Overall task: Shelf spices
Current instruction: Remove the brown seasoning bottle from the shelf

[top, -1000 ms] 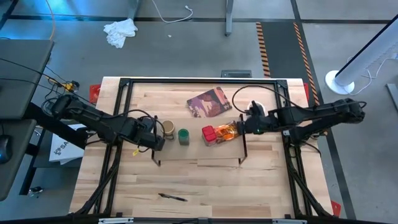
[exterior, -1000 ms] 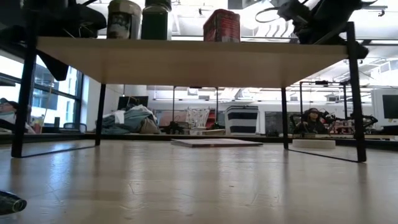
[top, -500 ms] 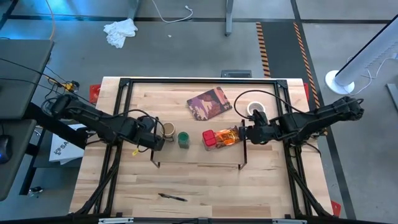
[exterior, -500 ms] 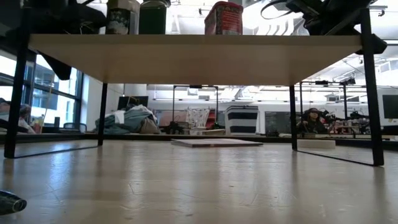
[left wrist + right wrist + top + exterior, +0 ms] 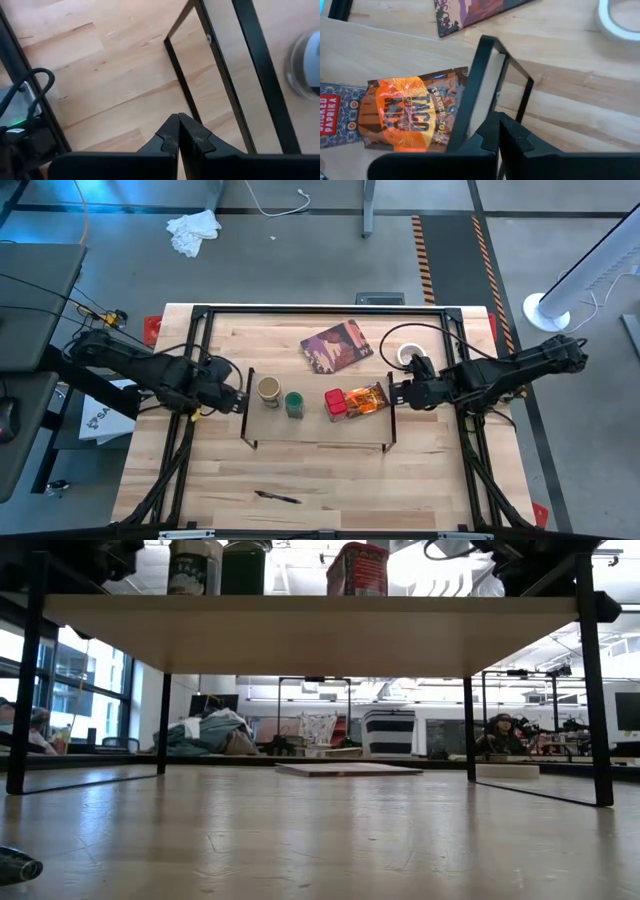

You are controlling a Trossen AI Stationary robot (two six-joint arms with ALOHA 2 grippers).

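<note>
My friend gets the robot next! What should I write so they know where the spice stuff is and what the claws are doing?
Left gripper: shut, empty, just off the shelf's left end.
Right gripper: shut, empty, at the shelf's right end.
On the shelf, left to right: tan-topped jar, green-lidded jar, red tin, orange packet lying flat beside the tin.
Done: all four spices are up.
Left: probably only pulling both arms back. The card and tape roll stay on the table.

I see a pale wood shelf on black legs. On it: a tan-topped jar, a green-lidded jar, a red tin and an orange-brown packet. Behind lie a dark reddish printed card and white tape.
</note>
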